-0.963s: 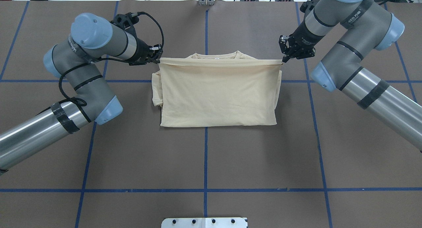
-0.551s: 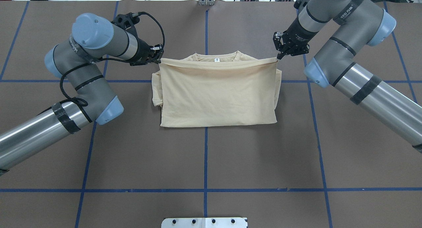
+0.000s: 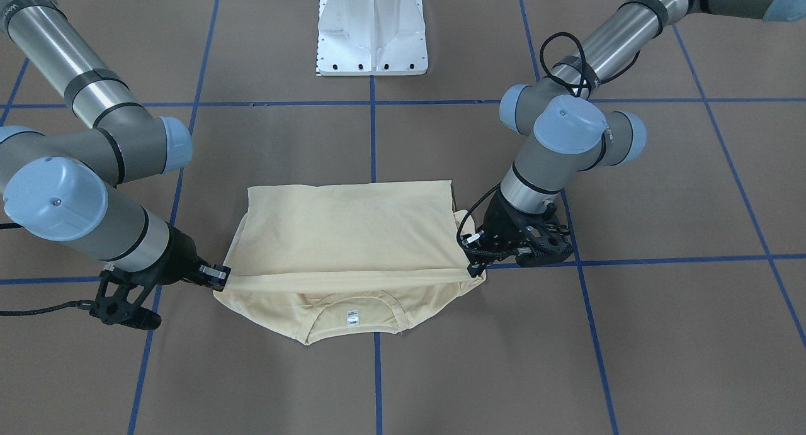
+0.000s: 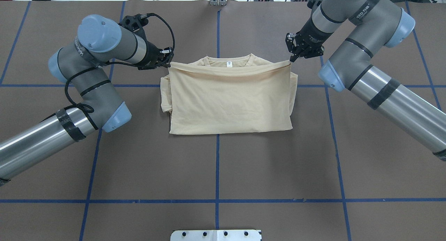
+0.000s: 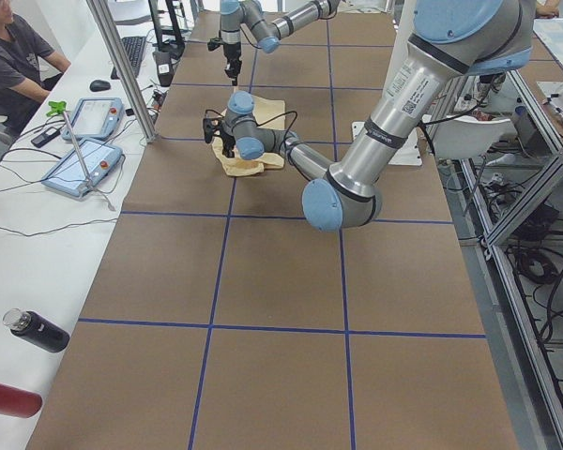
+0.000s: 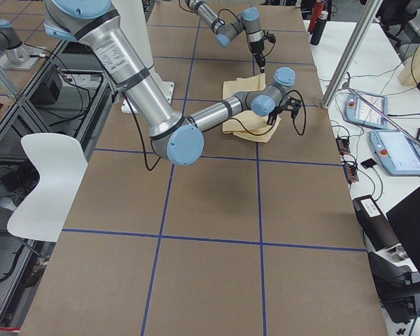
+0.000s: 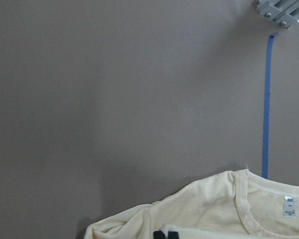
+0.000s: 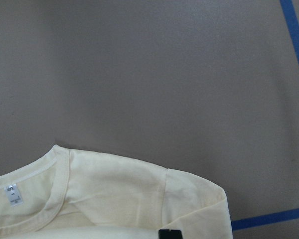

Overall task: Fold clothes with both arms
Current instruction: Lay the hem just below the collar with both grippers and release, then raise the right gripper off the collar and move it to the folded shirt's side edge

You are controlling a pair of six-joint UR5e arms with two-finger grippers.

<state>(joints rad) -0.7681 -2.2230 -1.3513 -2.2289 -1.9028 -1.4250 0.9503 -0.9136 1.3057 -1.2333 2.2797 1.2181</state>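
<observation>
Cream T-shirt (image 4: 230, 98) lies on the bench (image 4: 216, 164), its folded-over edge stretched between left gripper (image 4: 168, 62) and right gripper (image 4: 291, 58), each clenched on one corner.

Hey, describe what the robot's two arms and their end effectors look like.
Both the left arm and right arm are round tubes, polished silver nearer the base and matte grey further out, with light-blue joint caps, black tape bands and white lettering. The left end effector and right end effector are black two-finger units, each fed by a black cable.
</observation>
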